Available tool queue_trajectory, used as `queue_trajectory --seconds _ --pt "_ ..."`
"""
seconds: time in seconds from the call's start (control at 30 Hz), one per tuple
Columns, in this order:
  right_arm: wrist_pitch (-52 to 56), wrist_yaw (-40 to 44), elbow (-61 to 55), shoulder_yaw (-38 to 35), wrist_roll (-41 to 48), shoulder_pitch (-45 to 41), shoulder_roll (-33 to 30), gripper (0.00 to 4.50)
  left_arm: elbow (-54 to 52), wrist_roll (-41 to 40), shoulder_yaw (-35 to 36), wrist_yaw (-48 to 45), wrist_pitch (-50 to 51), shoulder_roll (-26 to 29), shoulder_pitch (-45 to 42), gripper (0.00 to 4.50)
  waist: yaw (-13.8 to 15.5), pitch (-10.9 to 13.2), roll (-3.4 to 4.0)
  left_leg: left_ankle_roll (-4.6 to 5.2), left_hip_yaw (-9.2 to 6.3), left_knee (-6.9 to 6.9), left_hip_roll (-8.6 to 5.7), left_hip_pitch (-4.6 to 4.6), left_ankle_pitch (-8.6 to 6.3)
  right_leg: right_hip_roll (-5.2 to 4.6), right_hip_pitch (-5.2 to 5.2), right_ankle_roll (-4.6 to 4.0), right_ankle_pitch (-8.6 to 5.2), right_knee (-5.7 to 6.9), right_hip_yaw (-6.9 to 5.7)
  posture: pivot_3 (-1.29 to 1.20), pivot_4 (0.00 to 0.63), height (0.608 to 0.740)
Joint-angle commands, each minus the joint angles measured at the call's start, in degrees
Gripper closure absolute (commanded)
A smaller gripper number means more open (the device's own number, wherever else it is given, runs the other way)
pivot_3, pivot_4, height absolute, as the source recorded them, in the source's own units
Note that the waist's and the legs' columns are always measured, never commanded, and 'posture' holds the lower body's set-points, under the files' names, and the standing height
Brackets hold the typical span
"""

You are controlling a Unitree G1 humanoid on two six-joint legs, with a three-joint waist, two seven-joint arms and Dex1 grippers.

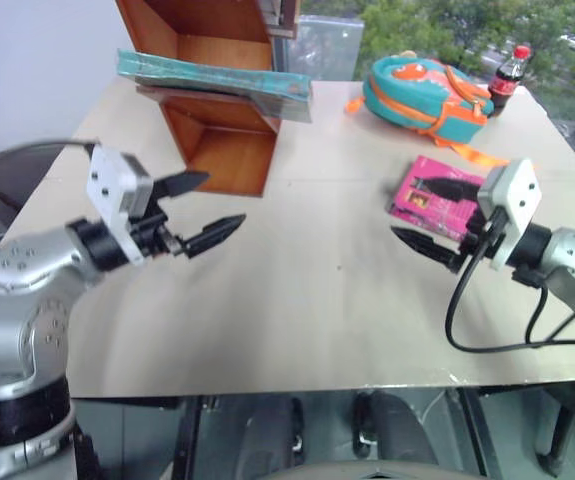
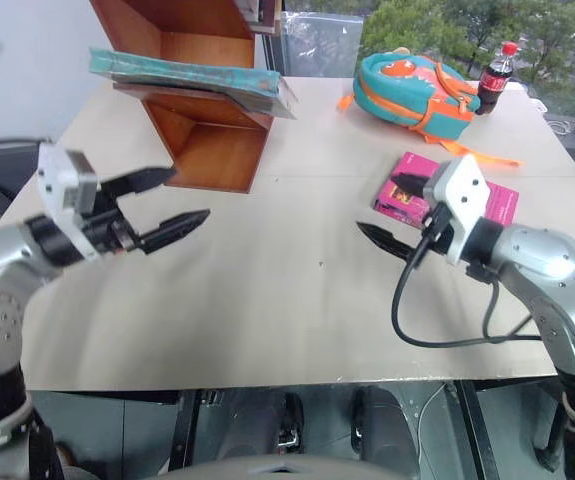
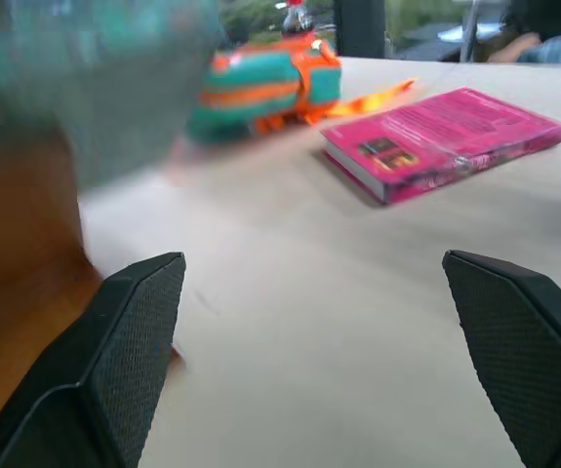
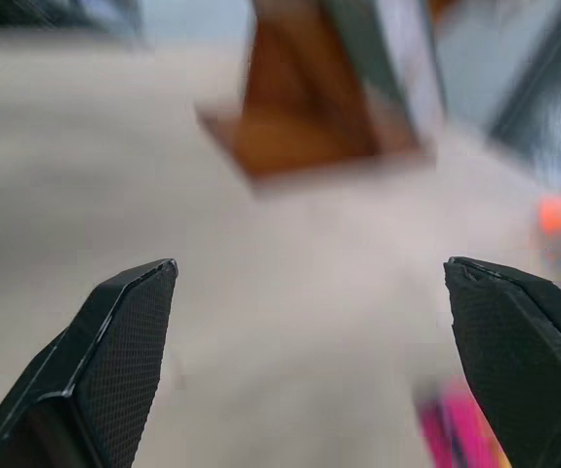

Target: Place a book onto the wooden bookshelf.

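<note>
The thick teal-green book with a mottled, worn cover (image 1: 214,79) lies flat on a horizontal board of the reddish-brown polished wooden bookshelf (image 1: 222,150), overhanging it on both sides, at the far left of the pale matte surface (image 1: 307,290). Around it are a thin glossy pink book (image 1: 435,197) lying flat near the right gripper (image 1: 429,216), a rounded teal-and-orange fabric bag (image 1: 422,95) and a dark red-capped cola bottle (image 1: 508,77) at the far edge. The left gripper (image 1: 200,208) hovers just before the bookshelf, both grippers empty with black fingers spread wide, nothing lying between them.
</note>
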Motion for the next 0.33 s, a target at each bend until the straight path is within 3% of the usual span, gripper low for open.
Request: queue_trajectory --seconds 0.03,0.17,0.33 --pt "-2.13 3.58 -0.86 -7.23 -3.57 9.46 -4.20 0.00 -4.03 0.32 3.29 0.43 -4.30 -1.57 10.35 0.02 0.22 0.00 0.01 0.00 0.00 -0.03 0.00 -0.03 0.00 0.00 -0.02 -0.01 0.00 -0.03 -0.01 0.00 0.150 0.740" --pt "-1.83 6.16 -1.92 -15.72 -5.91 20.34 -6.96 0.00 -2.73 2.13 5.53 -0.73 -9.52 -1.29 19.80 0.02 0.74 -0.01 0.05 -0.02 0.00 -0.05 0.03 -0.07 -0.01 0.02 -0.10 -0.09 -0.07 -0.04 -0.02 0.00 0.150 0.740" --pt "-0.63 7.05 -2.56 -20.57 -6.21 25.19 -7.09 0.00 0.58 2.46 6.04 -2.48 -14.15 0.85 21.87 0.02 0.86 -0.08 0.11 -0.19 -0.07 -0.04 0.05 0.01 -0.22 -0.11 -0.02 -0.34 -0.09 -0.04 -0.08 0.00 0.150 0.740"
